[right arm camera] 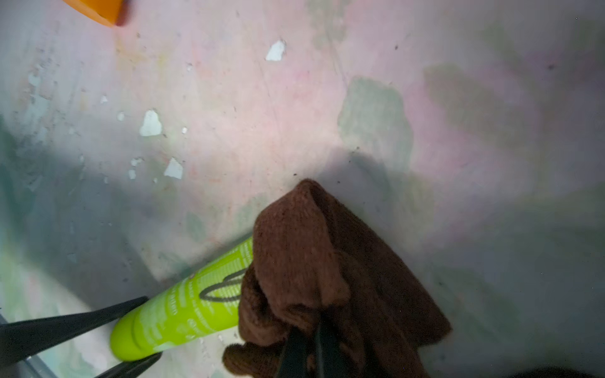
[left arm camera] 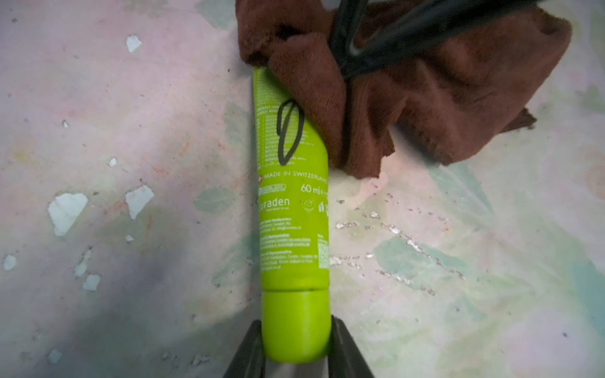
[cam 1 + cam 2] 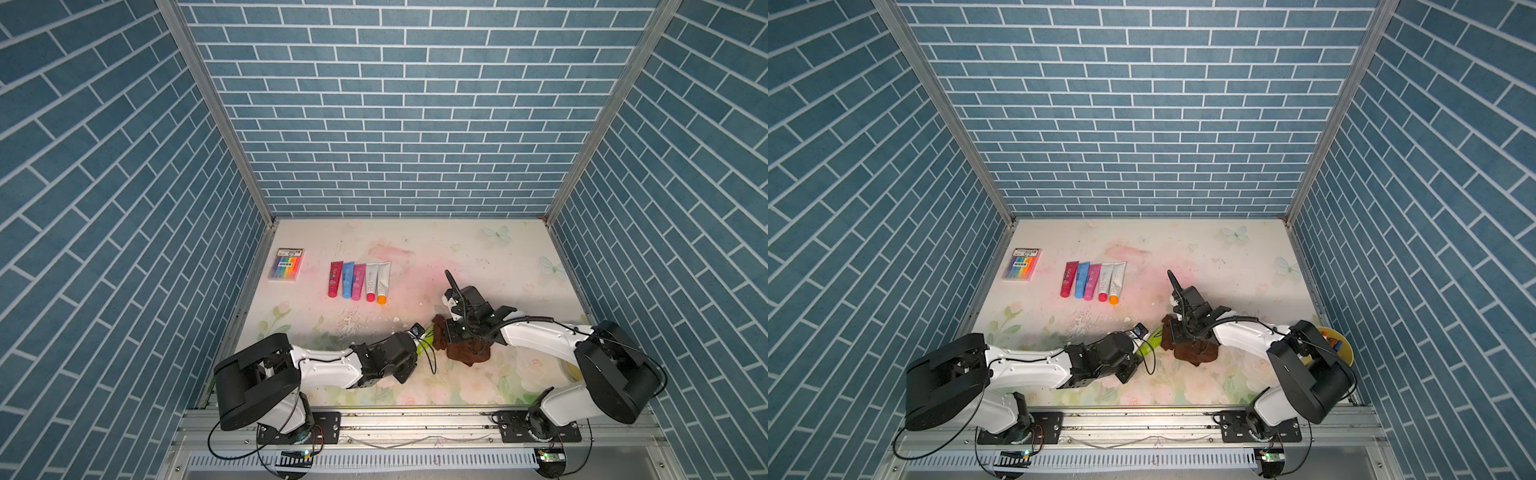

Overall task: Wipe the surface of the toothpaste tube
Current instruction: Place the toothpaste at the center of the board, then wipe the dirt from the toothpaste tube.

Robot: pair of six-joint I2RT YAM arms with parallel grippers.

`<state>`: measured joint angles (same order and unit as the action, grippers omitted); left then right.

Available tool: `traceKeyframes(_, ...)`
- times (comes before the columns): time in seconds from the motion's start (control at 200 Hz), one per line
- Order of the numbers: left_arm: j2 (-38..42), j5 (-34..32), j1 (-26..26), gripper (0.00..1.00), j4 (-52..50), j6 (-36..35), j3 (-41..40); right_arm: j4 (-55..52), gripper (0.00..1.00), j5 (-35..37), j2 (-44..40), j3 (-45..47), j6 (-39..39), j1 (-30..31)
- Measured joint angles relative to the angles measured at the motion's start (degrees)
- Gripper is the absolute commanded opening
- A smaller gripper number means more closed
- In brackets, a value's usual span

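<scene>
Your left gripper [image 2: 296, 327] pinches the toothpaste tube [image 2: 293, 229] at its left end, while your right gripper [image 1: 309, 333] pinches the brown cloth [image 1: 294, 235] touching it.

You have six toothpaste tubes in all: one red tube [image 3: 335, 279], one blue tube [image 3: 347, 280], one pink tube [image 3: 358, 281], one white tube with a red cap [image 3: 371, 282], one white tube with an orange cap [image 3: 383, 282] and one green tube [image 2: 293, 212]. Besides those you can count one brown cloth [image 2: 442, 98], one pack of coloured pens [image 3: 289, 264] and one yellow bowl [image 3: 1349, 343], though what sits in the bowl is too small to count. You are working with two robot arms, one left arm [image 3: 324, 365] and one right arm [image 3: 540, 336].
</scene>
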<state>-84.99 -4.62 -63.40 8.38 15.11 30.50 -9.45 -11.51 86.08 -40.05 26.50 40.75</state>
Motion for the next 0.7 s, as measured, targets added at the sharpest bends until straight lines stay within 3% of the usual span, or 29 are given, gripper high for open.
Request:
traceKeyframes(0.44,-1.27,-0.24,0.04,0.16,-0.33,0.09,1.14,5.75,0.00,0.11,2.47,-0.39,0.20,1.75)
traceKeyframes(0.7,-1.20,-0.44,0.07,0.12,-0.94,0.94,1.16,16.96,0.00,1.20,2.73,3.69,2.27,4.72)
